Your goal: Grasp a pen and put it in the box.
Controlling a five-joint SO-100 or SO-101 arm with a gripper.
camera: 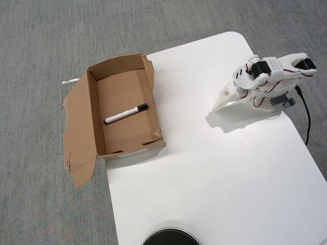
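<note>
Folded low over the white worktop (204, 168) at the right of the overhead view, the pincer (220, 103) is being held well apart from the box (92, 109), with nothing gripped; it is clenched. Inside the box, the pen (125, 113) is lying on the cardboard floor, so the task is being judged complete

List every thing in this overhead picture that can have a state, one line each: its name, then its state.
pen: capped, lying flat on the floor of the box, held by nothing.
box: open at the top, one wide flap sticking out past the table edge, the whole base resting on the table.
end effector: empty, far from the box over the table; shut.
table: bears the arm and the whole base of the box.
</note>
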